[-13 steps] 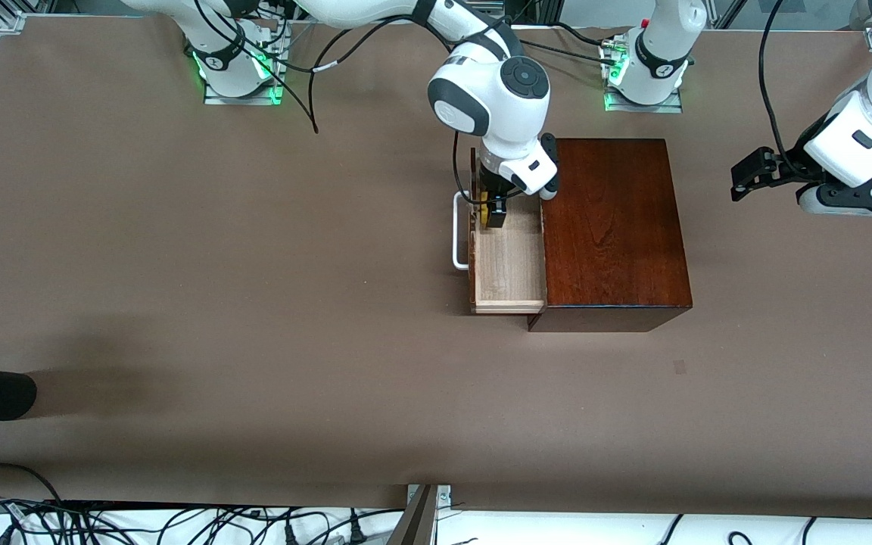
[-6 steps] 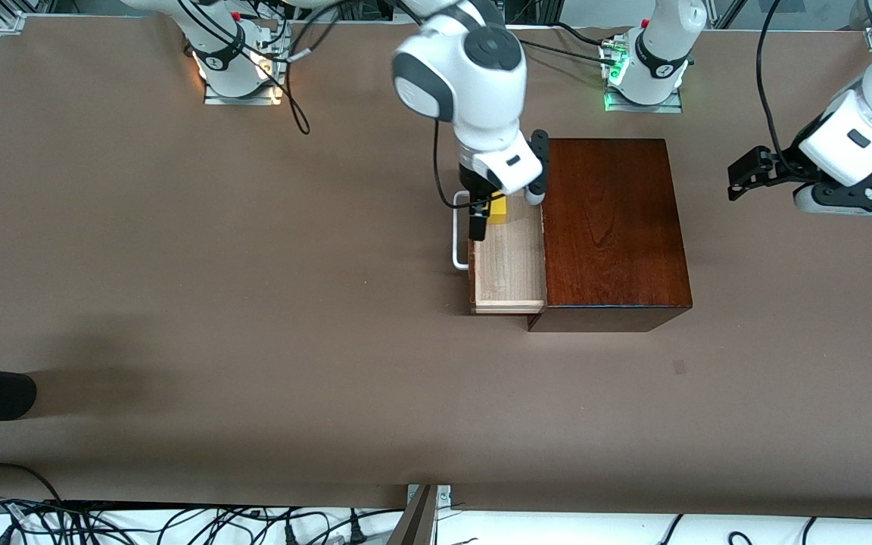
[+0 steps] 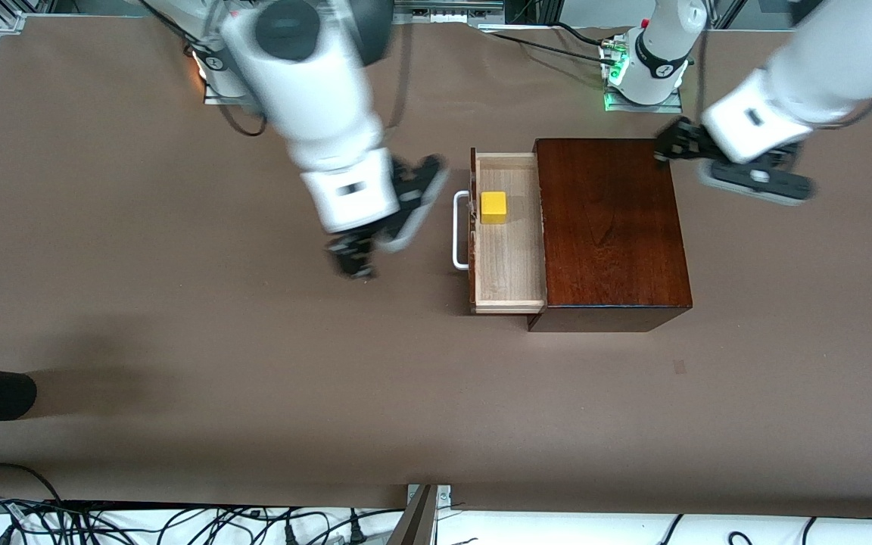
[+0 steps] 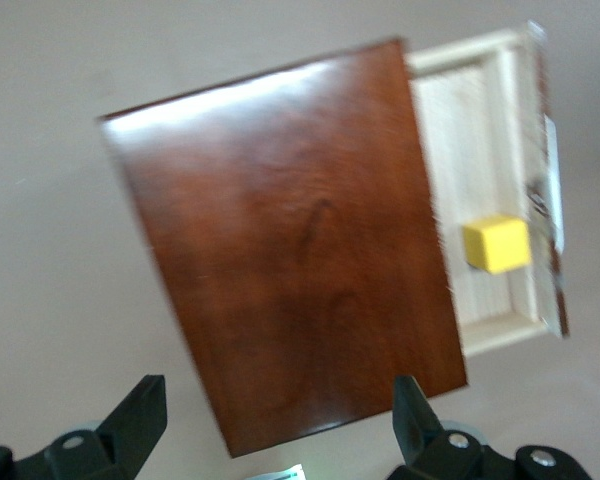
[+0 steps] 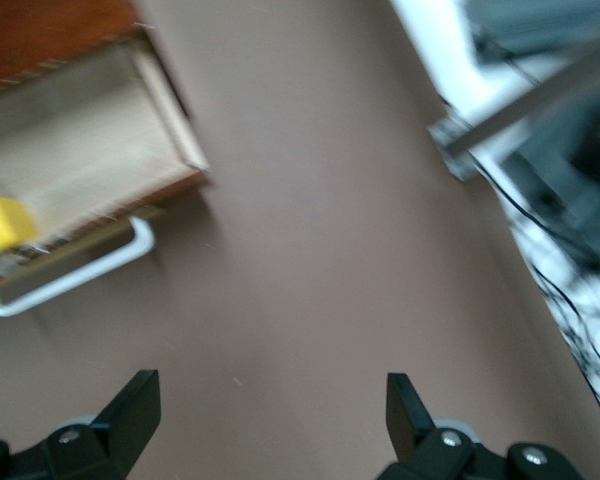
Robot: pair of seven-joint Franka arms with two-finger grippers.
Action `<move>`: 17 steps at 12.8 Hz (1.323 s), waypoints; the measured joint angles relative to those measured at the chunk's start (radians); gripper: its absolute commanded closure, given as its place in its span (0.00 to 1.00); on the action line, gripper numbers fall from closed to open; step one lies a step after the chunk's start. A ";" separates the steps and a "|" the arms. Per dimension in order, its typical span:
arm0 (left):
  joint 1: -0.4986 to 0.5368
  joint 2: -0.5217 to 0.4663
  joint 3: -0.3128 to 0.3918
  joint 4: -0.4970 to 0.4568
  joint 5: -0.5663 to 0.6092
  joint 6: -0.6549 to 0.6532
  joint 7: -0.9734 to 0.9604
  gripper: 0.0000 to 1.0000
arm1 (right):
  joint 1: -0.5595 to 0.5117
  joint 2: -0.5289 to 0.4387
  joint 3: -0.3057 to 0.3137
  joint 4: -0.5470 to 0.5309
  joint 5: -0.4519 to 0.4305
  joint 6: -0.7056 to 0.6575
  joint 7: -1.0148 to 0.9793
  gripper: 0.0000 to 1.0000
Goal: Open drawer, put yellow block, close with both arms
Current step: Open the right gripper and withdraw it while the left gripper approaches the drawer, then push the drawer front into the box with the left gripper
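Resting on the pale floor of the open drawer (image 3: 508,257): yellow block (image 3: 493,207), in the part of the tray farther from the front camera, close to the dark front panel, clear of both grippers. Drawer pulled out of the mahogany box (image 3: 610,227) toward the right arm's end of the table, white bar handle (image 3: 460,229) facing that way. Right gripper (image 3: 356,257) up over bare brown table (image 3: 179,303) just beside the handle, fingers spread wide in the right wrist view, nothing between them; same view takes in the handle, a corner of the tray and the block. Left gripper (image 3: 667,144) over the box's edge at the left arm's end, at the corner farther from the front camera; fingers (image 4: 140,415) parted in the left wrist view, empty, with the box top, tray and block showing below. Both arms blurred in the front view. Box standing flat on the table, drawer not shut.
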 measured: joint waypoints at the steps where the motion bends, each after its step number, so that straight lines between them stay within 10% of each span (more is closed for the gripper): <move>1: -0.002 0.020 -0.050 0.006 -0.001 0.000 0.028 0.00 | -0.034 -0.014 -0.015 -0.001 0.011 -0.023 0.003 0.00; 6: -0.058 0.262 -0.292 0.122 -0.003 0.011 0.104 0.00 | -0.215 -0.134 -0.087 -0.074 0.157 -0.124 0.090 0.00; 17: -0.305 0.715 -0.300 0.268 0.273 0.509 0.547 0.00 | -0.294 -0.488 -0.152 -0.583 0.127 -0.122 0.189 0.00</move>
